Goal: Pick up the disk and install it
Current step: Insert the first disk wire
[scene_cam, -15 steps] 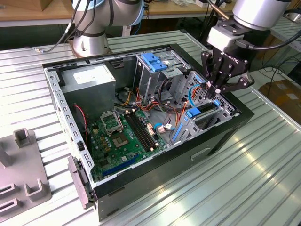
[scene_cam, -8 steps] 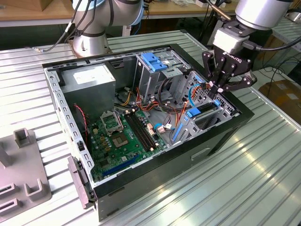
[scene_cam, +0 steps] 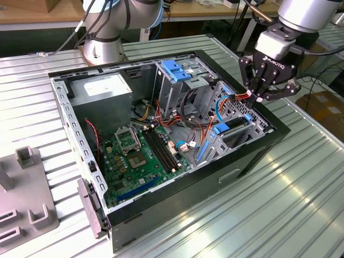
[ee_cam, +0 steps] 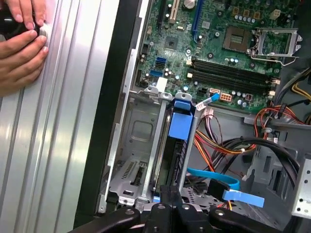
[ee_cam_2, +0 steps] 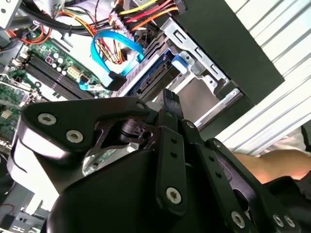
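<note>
1. the pincer [scene_cam: 259, 95] hangs in the upper right of the exterior view. it is over the front corner of an open computer case [scene_cam: 177, 207] that lies on the ribbed metal tabletop [scene_cam: 290, 204].
2. its two fingers are pressed together with nothing between them. in both wrist views the tips meet as one dark bar.
3. the disk [ee_cam: 181, 127] stands on edge in a slot of the grey drive cage [ee_cam: 136, 141], with its blue carrier showing along the exposed edge. it is not in the pincer's grip.
4. the relation that matters: the disk lies straight ahead of the joined tips, just beside them. its long axis runs away from them toward the green motherboard [ee_cam: 218, 48], in line with the pincer's own reach.
5. whether the tips touch the disk's near end cannot be told.
6. in the exterior view the disk sits below and to the left of the pincer, and its axis slants from the middle right toward the centre of the frame.
7. judging by this, the pick-up looks done and the work is at the seating stage. how fully the disk is home in the slot is not clear.
8. a blue flat cable [ee_cam: 214, 175] loops just beside the slot, near the tips.
9. a person's hand [ee_cam: 19, 53] rests on the tabletop outside the case wall, well apart from the disk.
</note>
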Action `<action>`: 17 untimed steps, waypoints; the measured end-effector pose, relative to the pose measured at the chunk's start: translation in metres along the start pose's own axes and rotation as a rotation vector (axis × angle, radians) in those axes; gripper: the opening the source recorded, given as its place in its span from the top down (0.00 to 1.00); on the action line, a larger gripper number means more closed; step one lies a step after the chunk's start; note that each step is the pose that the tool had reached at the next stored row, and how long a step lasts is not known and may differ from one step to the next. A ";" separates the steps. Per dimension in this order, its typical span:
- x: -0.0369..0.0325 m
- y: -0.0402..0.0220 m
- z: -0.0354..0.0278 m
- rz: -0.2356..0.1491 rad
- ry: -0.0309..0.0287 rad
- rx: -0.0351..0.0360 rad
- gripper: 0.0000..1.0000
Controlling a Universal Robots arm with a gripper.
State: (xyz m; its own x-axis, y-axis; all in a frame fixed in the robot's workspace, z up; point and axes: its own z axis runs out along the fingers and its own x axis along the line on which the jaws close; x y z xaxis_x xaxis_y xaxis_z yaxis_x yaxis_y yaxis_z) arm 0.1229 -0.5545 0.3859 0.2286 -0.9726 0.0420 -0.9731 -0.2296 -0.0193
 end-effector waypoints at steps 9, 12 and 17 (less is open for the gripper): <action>0.0023 -0.0103 0.0004 -0.162 -0.0031 0.0067 0.89; -0.0003 -0.0262 0.0006 -0.190 -0.0029 0.0076 0.89; -0.0109 -0.0325 0.0003 -0.202 -0.0020 0.0077 0.76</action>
State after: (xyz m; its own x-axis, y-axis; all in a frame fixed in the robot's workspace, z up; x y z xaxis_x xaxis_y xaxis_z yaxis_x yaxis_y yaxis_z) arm 0.1520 -0.5364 0.3858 0.4188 -0.9070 0.0439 -0.9074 -0.4199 -0.0183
